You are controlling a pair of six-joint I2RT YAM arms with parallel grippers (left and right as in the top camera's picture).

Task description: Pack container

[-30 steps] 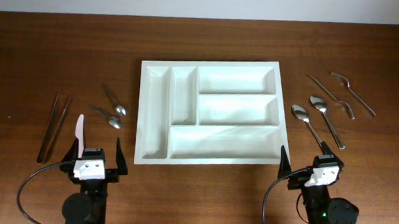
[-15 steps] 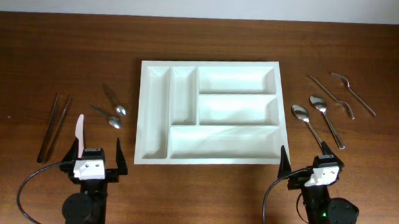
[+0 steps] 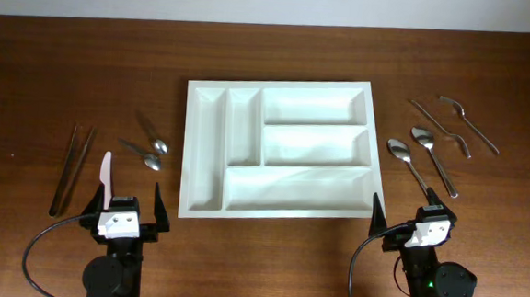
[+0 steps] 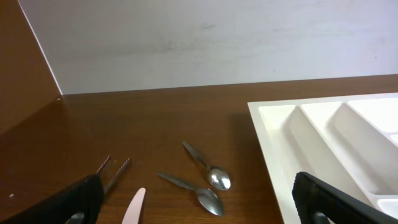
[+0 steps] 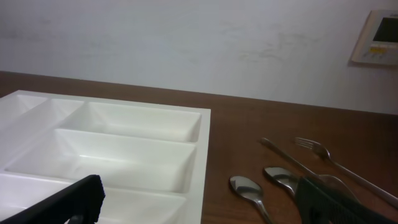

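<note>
Spoons (image 3: pixel 158 147) either side of container (image 3: pixel 317 123)

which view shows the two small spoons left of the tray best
Left wrist: the small spoons lie close, large and unblocked. Overhead shows the spoons whole but tiny. The right wrist view does not show them.

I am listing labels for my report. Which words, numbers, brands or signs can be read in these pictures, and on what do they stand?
No text can be read in any view.
Wall panel: its display and marks are too blurred to read.
Container: no marking visible.
</note>
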